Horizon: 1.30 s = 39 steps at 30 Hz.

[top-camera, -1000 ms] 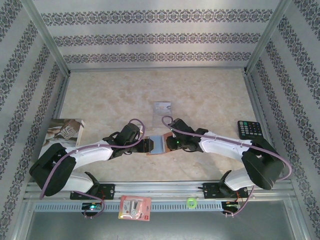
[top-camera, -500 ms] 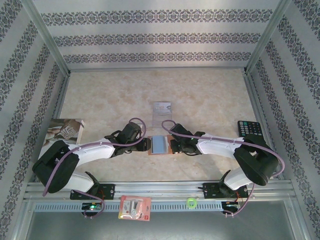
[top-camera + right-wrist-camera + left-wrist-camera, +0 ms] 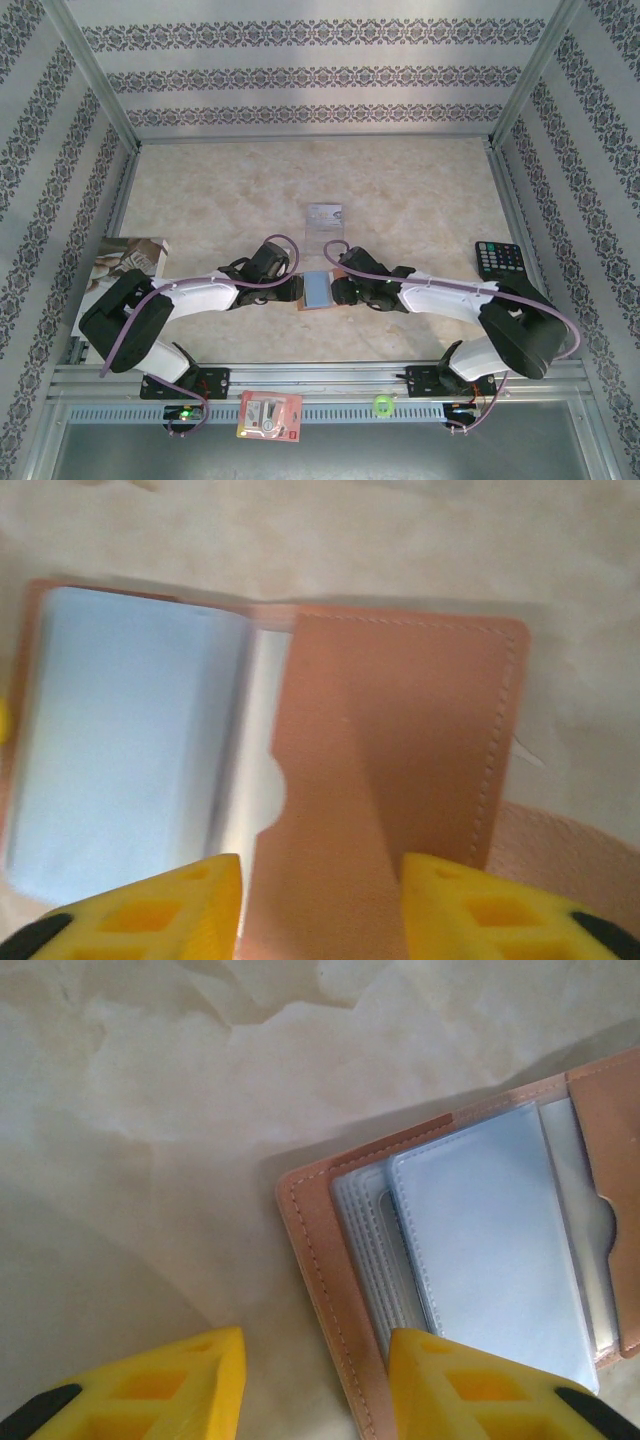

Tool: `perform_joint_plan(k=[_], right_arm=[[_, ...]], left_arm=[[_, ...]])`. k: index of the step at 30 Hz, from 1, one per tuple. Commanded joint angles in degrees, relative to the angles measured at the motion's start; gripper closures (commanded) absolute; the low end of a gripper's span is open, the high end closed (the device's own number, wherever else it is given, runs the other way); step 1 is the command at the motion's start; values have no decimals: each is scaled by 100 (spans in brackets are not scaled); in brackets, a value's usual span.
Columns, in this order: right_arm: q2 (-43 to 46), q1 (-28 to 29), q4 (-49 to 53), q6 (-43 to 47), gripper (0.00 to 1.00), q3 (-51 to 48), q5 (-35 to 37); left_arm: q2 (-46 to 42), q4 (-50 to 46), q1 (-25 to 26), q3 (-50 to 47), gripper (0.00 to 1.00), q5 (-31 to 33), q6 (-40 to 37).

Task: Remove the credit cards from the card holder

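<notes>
Status: partly done. One credit card (image 3: 325, 217) lies flat on the table (image 3: 430, 190), apart from the card holder (image 3: 318, 289) on its far side and away from both arms. That item counts as extracted.

The card holder lies open and flat on the table at the near centre, between the two grippers. Its grey-blue sleeve stack (image 3: 480, 1250) faces up. The brown pocket panel (image 3: 400, 740), with its half-round notch, sits on the right arm's side. In the right wrist view a silvery strip (image 3: 250, 780) shows under the notched edge of that panel. I judge it to be a second card seated in its pocket, though its face is hidden. Whether the sleeves hold further cards cannot be told.

Left gripper (image 3: 310, 1390): jaws moderately apart, straddling the holder's stitched outer edge, one finger over bare table and the other over the sleeves. Nothing is clamped between them.

Right gripper (image 3: 320, 910): jaws moderately apart above the brown pocket panel, leather under the gap, no card in them.

Left to do, by my judgement: pin the holder with one arm, draw the tucked card out past the notch, lay it on the table, and check the sleeves
</notes>
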State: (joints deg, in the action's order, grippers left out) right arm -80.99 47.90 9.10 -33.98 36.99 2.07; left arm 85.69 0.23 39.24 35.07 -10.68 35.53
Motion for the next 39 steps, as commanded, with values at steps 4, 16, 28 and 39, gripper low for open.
perform_joint_plan(k=[4, 16, 28, 39], right_arm=[[-26, 265, -216, 507, 43, 323, -207], [-1140, 612, -192, 733, 21, 932, -193], [-1432, 694, -153, 685, 11, 1023, -64], [-1437, 694, -326, 541, 20, 862, -31]], left_arm=[[183, -33, -48, 63, 57, -31, -102], [27, -97, -70, -12, 57, 36, -55], [-506, -392, -193, -184, 57, 206, -110], [-520, -265, -206, -212, 57, 36, -63]])
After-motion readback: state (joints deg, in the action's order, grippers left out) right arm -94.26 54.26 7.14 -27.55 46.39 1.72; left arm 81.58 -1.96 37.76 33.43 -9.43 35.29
